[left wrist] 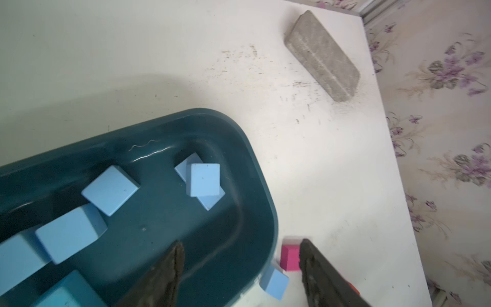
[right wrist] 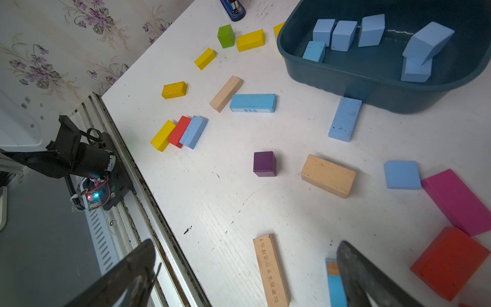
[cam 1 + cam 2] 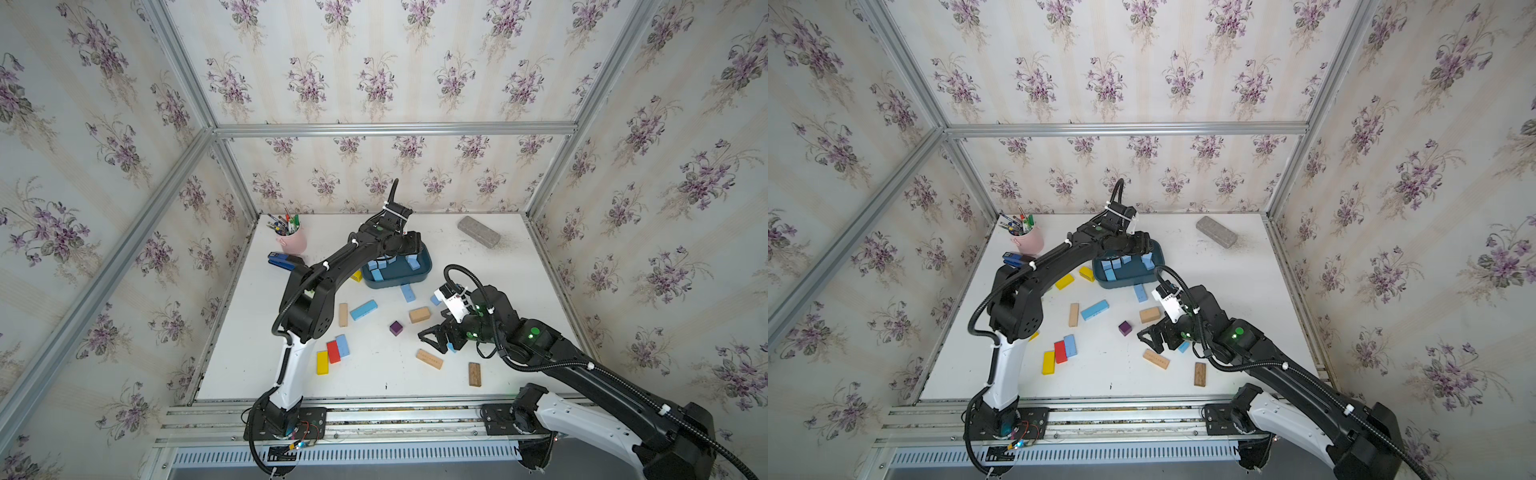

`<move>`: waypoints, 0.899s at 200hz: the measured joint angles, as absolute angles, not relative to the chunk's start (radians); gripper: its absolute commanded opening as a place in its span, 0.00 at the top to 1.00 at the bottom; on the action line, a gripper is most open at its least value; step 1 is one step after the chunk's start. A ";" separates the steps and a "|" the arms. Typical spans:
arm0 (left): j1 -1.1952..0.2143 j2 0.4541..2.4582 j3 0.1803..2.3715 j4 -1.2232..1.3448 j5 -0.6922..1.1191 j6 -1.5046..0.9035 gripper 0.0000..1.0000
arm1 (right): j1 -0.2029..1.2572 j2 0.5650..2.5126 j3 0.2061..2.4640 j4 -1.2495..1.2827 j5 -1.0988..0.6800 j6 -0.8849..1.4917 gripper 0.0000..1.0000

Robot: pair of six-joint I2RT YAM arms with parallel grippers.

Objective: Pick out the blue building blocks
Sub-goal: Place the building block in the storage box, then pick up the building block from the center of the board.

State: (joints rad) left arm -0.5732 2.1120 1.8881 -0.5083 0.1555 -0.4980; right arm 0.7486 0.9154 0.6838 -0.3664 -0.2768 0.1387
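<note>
Some blue building blocks (image 2: 342, 34) lie in the teal tray (image 2: 372, 90) at far centre, others loose nearer. The left gripper (image 1: 241, 243) above the tray and the right gripper (image 2: 247, 242) both stand spread and empty. The blocks are likely light, rigid and smooth, so pinch across the narrow flat sides.

My left gripper (image 3: 410, 249) hangs over the tray (image 3: 427, 270), which sits at 12 o'clock on the table (image 3: 353, 382) and holds blue blocks (image 3: 376, 273). My right gripper (image 3: 420, 337), jaws apart, is low at 4 o'clock, with a small blue block (image 3: 453, 348) just beside it. A blue brick (image 3: 408, 292) lies at the tray's 6 o'clock. A long blue brick (image 3: 363, 310) lies near the centre. At 7 o'clock a third blue brick (image 3: 342, 345) touches a red block (image 3: 333, 351).
</note>
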 measured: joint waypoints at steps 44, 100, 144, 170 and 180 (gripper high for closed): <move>-0.573 1.760 1.572 -0.443 0.152 -0.453 0.15 | 0.751 0.915 0.684 -0.367 -0.276 0.139 0.00; -0.573 1.266 1.153 -0.374 0.099 -0.425 0.01 | 0.752 0.922 0.682 -0.365 -0.275 0.150 0.00; -0.570 0.986 0.934 -0.382 0.072 -0.402 0.01 | 0.752 0.955 0.682 -0.363 -0.248 0.159 0.00; -0.571 0.903 0.896 -0.452 0.073 -0.372 0.01 | 0.752 0.976 0.688 -0.364 -0.197 0.186 0.00; -0.571 0.890 0.897 -0.486 0.080 -0.352 0.01 | 0.752 0.983 0.691 -0.365 -0.175 0.194 0.00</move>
